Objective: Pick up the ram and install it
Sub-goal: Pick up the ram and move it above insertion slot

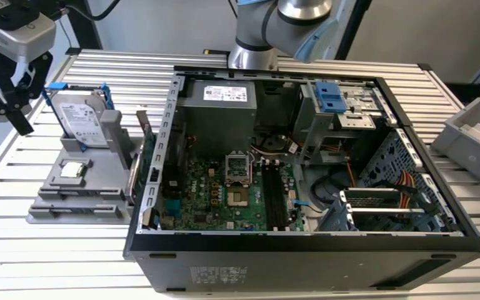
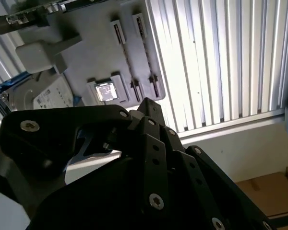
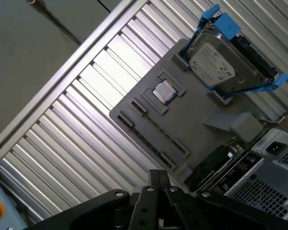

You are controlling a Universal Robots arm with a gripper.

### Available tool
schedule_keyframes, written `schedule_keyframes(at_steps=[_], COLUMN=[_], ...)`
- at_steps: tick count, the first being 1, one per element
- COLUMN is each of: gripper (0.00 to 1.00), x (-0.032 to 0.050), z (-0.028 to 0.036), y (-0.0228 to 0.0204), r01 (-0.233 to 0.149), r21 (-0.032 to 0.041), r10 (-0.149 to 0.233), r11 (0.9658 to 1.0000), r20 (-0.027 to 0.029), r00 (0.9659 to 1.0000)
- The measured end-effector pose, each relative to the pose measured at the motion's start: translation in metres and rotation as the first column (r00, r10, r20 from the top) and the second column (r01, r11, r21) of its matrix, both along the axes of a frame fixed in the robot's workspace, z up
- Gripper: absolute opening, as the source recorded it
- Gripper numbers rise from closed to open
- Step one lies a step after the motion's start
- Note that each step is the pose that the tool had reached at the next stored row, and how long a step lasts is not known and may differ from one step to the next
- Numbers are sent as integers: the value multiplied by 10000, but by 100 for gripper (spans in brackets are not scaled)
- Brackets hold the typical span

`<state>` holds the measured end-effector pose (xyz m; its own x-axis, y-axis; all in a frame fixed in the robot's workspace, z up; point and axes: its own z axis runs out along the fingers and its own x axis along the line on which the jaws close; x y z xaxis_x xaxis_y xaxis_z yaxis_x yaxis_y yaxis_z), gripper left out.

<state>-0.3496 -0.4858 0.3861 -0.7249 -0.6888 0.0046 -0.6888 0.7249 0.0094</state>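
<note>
My hand (image 1: 0,122) hangs closed and empty near the bench (image 1: 57,250) edge, with free room beside the grey holder (image 1: 82,209).

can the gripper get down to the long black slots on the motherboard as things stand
Probably yes. The case lies open and nothing covers the slots; cables sit just beside them. The gripper hangs outside the case by the gray holder, so it would have to clear the case wall.

Bright light shines off the ribbed metal table (image 2: 216,57) in both wrist views. Inside the computer case (image 1: 307,250) it is darker.
</note>
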Motion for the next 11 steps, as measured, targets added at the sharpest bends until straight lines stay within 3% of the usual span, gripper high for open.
schedule_keyframes(at_steps=[6, 11], gripper=[0, 0], x=[0, 0], z=[0, 0], y=[0, 0], r01=[-476, -995], r21=[-25, -43], r10=[476, 995], r11=[9989, 9950], r20=[0, -2], r00=[9989, 9950])
